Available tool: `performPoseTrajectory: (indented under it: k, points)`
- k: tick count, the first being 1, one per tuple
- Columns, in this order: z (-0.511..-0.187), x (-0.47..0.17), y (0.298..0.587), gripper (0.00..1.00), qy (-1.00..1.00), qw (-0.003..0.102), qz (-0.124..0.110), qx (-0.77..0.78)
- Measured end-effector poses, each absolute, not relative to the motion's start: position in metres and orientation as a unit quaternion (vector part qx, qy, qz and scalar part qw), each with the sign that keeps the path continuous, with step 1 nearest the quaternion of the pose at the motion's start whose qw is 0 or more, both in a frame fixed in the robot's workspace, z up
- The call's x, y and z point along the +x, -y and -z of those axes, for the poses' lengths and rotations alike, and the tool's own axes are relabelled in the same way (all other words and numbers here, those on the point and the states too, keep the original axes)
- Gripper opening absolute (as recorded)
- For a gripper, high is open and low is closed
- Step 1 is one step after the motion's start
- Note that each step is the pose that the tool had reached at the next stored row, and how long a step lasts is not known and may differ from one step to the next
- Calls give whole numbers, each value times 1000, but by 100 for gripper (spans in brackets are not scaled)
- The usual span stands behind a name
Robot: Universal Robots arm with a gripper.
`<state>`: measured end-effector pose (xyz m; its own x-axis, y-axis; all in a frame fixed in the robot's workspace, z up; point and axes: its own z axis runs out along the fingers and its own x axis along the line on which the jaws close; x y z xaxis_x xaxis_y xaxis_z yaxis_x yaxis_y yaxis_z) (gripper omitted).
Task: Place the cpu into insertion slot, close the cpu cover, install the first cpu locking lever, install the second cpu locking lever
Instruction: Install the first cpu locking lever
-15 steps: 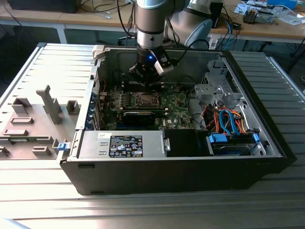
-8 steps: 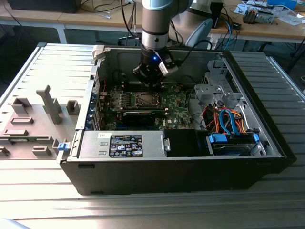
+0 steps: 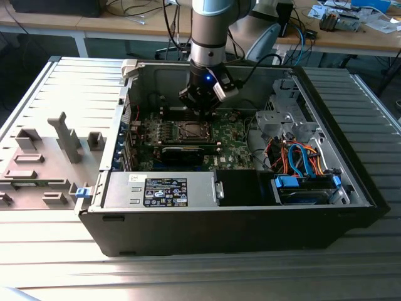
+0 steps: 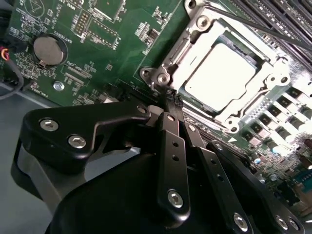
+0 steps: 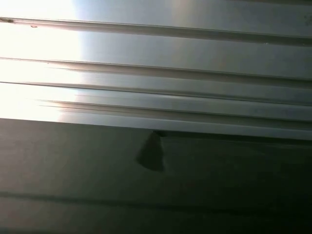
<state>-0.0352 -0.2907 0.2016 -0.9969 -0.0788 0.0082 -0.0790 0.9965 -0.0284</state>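
The silver-topped cpu (image 4: 219, 75) lies flat in the insertion slot (image 4: 163, 77) on the green board. Around it, the silvery cpu cover (image 4: 187, 53) lies flat, its square opening framing the chip. A thin metal rod (image 4: 253, 24) runs along one side of the socket. My gripper (image 4: 171, 97) has its black fingers drawn together to a point at one corner of the socket, with nothing seen between them. In the exterior view the gripper (image 3: 203, 113) hangs inside the open computer case, just above the socket (image 3: 194, 130).
A coin battery (image 4: 48, 48) and long black slots (image 4: 275, 17) flank the socket. A black-labelled power supply (image 3: 166, 191) fills the case front, and a drive cage with cables (image 3: 301, 157) stands at the exterior view's right. A ribbed metal surface (image 5: 156, 63) shows in the first wrist view.
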Motion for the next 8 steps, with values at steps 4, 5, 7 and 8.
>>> performPoseTrajectory:
  k: [4, 5, 7, 8]
  points:
    - [-201, -35, 290, 11, 999, 3, -7, 39]
    - [-201, -35, 290, 11, 999, 3, -3, 40]
    - [-201, -35, 289, 11, 999, 3, -2, 40]
    - [-202, -35, 289, 11, 999, 3, -2, 40]
